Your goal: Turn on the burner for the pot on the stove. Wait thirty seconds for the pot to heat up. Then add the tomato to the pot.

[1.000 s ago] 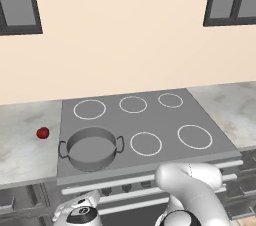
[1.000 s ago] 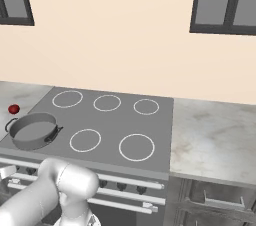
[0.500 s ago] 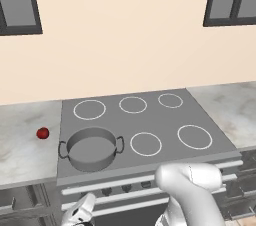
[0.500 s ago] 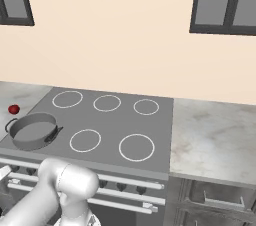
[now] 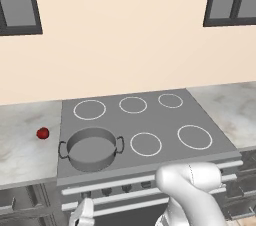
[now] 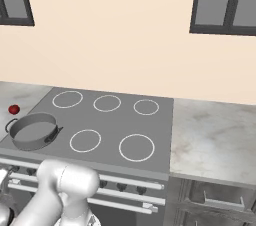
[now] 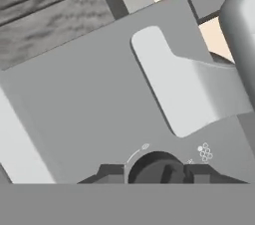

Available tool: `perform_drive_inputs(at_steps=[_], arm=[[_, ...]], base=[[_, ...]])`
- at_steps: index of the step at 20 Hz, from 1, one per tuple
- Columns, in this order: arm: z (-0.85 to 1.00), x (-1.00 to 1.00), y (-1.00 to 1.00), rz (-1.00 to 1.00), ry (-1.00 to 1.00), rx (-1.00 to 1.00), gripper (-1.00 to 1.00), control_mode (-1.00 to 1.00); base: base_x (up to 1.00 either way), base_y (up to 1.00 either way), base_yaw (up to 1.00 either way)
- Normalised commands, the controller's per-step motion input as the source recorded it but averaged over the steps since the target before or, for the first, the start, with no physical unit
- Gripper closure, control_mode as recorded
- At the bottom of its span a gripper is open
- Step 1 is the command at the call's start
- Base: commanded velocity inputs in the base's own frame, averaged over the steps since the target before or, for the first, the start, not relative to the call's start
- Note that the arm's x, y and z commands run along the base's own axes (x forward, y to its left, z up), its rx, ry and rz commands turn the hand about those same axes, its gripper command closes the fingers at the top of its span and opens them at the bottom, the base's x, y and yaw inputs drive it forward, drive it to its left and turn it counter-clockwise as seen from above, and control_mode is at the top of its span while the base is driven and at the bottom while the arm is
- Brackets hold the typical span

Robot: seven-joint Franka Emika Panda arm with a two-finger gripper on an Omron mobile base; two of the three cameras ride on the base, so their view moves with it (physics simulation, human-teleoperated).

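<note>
Five white rings mark the stove (image 5: 165, 120), and the pot (image 5: 92, 148) sits over its front-left burner, empty as far as can be seen. Left of the stove, on the pale marbled worktop (image 5: 20, 142), lies the tomato (image 5: 43, 133), well apart from the pot; from the right base view the tomato (image 6: 14, 109) shows just beyond the pot (image 6: 33, 131). Dark-framed wall cabinets (image 5: 231, 4) hang above to either side, with a hood panel between them. Along the stove's front run pale bar handles and a row of dark knobs.

Bent sharply, the white arm (image 5: 192, 190) reaches down in front of the stove, its elbow just below the front edge, and the tool (image 5: 83, 214) hangs low at the left end of the knob row. Seen from the hand, the tool (image 7: 155, 173) sits right at a dark round knob (image 7: 152, 165), one fingertip on either side of it; whether the tips actually press on the knob I cannot tell.
</note>
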Motion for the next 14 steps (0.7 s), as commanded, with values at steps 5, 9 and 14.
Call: perform_drive_inputs(at_steps=[5,9,14], arm=[[-0.45,0.00,0.03,0.72,0.16,-0.16,1.00,-1.00],[-0.03,0.00,-0.01,0.14,0.02,-0.02,1.00,-1.00],[0.04,-0.03,0.00,0.00,-0.05,0.00,-1.00,-1.00]], base=[[0.00,0.00,0.00],[0.00,0.00,0.00],[0.00,0.00,0.00]])
